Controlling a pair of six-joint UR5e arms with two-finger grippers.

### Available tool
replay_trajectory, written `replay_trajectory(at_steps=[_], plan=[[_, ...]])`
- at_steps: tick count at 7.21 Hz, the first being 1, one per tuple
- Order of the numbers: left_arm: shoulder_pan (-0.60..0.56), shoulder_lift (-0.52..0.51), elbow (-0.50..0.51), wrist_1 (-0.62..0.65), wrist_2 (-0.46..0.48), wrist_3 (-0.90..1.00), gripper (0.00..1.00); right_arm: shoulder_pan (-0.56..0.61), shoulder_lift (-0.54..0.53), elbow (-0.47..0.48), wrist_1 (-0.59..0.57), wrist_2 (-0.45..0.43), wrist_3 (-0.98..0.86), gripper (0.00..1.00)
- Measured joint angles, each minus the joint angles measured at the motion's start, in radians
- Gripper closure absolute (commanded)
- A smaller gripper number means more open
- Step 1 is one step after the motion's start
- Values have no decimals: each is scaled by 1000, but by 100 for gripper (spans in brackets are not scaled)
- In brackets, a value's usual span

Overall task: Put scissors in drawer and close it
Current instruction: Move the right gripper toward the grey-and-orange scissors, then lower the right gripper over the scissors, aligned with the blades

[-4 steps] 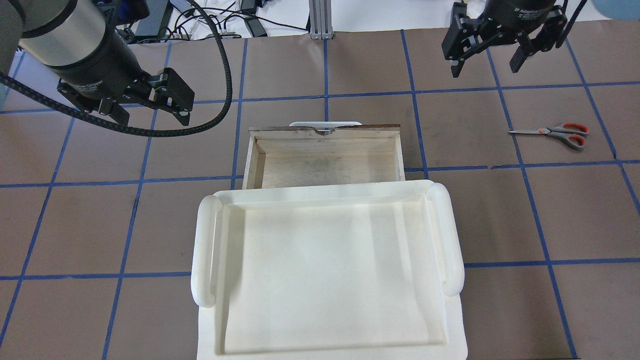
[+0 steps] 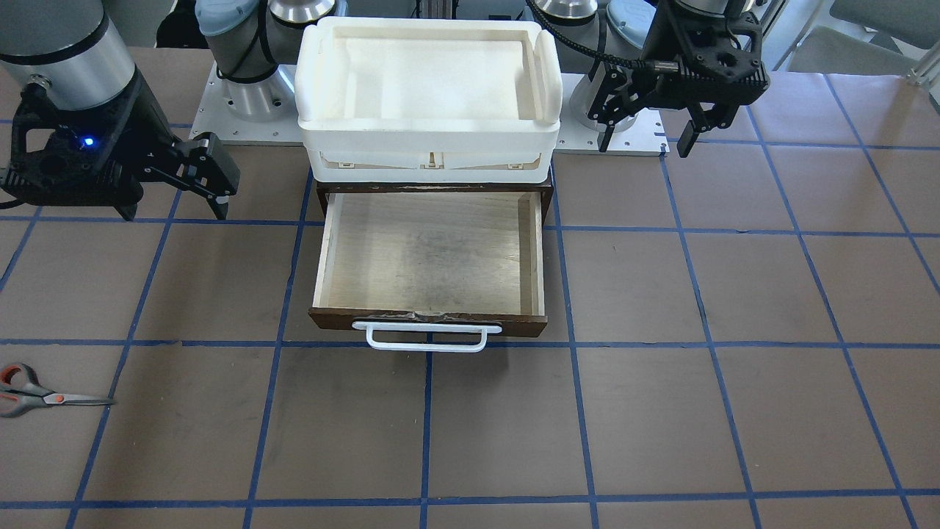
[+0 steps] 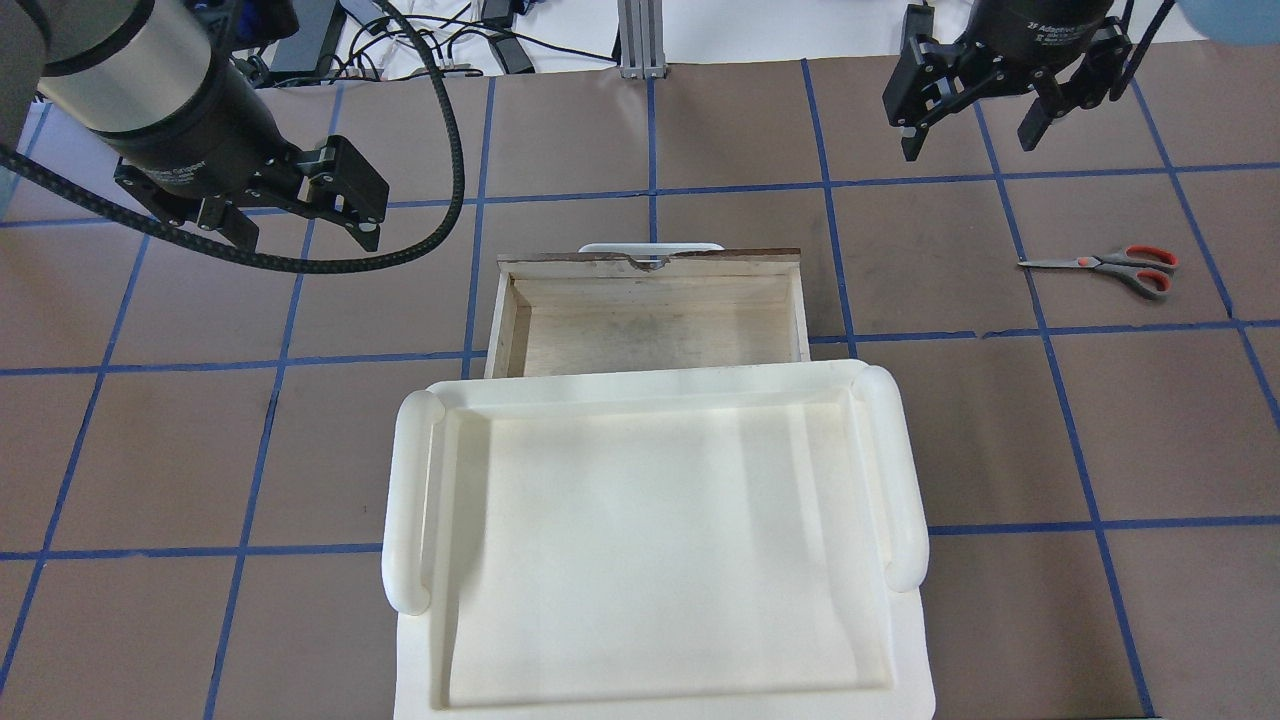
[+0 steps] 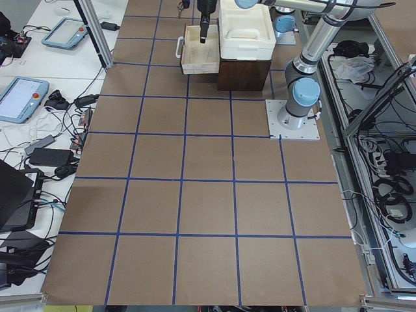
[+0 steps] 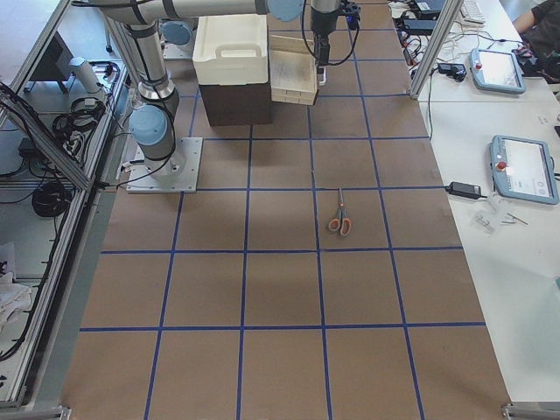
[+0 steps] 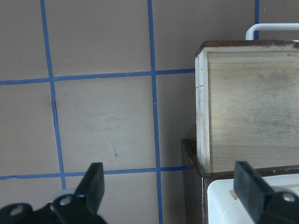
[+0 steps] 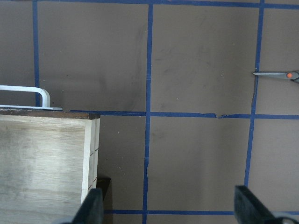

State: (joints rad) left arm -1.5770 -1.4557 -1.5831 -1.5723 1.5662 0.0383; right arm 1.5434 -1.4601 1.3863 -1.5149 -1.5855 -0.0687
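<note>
Barely anything has moved since the earlier overhead frame. Only the right gripper (image 3: pixel 968 145) has changed, shifting a touch away from the top edge of that view so that more of its body shows. Its jaws are as wide apart as before and hold nothing. The left gripper (image 3: pixel 305 238) hangs where it was, off the drawer's left side, with its jaws also wide and empty; its wrist camera shows both tips far apart, only the left one over bare bench (image 3: pixel 950 430). The scissors (image 3: pixel 1110 265) have not stirred. They lie flat on the bench, well to the right of the drawer (image 3: pixel 650 335), blades pointing toward it and handles away. In my right wrist view only the blade end and the orange pivot dot peek in at the right edge. The drawer stands pulled out and bare inside, its white bar handle (image 2: pixel 426 336) on the far side from the robot, with the white foam tray (image 3: pixel 640 385) sitting on the cabinet above it. I judge the pick-up has not really begun. The right arm is the nearer one, and it has yet to travel outward and down over the scissors before anything goes into the drawer.
</note>
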Motion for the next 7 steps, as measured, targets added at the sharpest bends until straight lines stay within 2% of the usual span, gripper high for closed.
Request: replay_trajectory(at_steps=[2, 3, 5, 7], plan=[[0, 0, 0, 0, 0, 0, 0, -25, 2, 2, -3, -1, -137, 0], [0, 0, 0, 0, 0, 0, 0, -67, 6, 11, -7, -4, -302, 1], [0, 0, 0, 0, 0, 0, 0, -226, 26, 79, -43, -7, -726, 1], [0, 0, 0, 0, 0, 0, 0, -349, 89, 137, -178, -16, -1132, 1]])
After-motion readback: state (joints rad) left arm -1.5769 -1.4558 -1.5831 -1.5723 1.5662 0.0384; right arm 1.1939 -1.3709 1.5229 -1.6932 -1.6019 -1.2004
